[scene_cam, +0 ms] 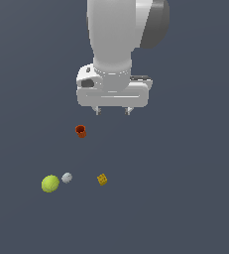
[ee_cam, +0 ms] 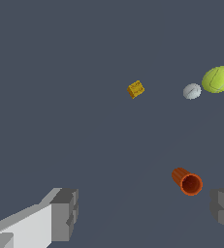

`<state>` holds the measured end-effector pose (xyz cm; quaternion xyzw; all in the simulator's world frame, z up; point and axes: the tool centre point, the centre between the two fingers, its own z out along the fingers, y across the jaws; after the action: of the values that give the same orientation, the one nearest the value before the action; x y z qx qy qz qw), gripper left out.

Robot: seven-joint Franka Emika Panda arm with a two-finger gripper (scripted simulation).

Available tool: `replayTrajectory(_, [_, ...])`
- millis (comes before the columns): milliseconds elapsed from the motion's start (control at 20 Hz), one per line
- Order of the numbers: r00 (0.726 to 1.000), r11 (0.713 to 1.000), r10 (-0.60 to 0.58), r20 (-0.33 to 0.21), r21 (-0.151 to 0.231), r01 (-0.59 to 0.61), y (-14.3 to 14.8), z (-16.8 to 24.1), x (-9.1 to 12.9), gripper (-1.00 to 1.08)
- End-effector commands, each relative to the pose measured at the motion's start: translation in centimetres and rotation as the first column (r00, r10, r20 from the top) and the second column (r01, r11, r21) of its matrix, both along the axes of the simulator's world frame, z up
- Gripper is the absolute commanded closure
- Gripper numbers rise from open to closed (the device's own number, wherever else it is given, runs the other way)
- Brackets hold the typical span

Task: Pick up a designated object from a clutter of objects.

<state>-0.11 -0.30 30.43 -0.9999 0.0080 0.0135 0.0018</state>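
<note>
The yellow-green tennis ball (scene_cam: 50, 183) (ee_cam: 218, 79) rests on the dark floor at the exterior view's lower left. Right beside it lies a small grey ball (scene_cam: 67, 177) (ee_cam: 192, 91). A tiny yellow cube (scene_cam: 102, 179) (ee_cam: 136, 89) sits further toward the exterior view's right. A red-orange cup (scene_cam: 81, 131) (ee_cam: 187, 181) stands upright, nearer the arm. My gripper (scene_cam: 113, 111) (ee_cam: 145, 213) hangs open above the floor, well away from the tennis ball, with nothing between its fingers (ee_cam: 65, 213).
The white arm and wrist body (scene_cam: 113, 49) fill the upper middle of the exterior view. All around the four small objects there is only flat dark grey floor (scene_cam: 185, 198).
</note>
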Motion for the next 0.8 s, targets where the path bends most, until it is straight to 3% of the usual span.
replayTrajectory(0, [1.0, 1.0, 0.0, 0.0, 0.0, 0.0, 0.0, 0.0, 0.0, -0.92])
replayTrajectory(750, [1.0, 1.0, -0.003, 0.023, -0.001, 0.003, -1.7, 0.7, 0.3, -0.92])
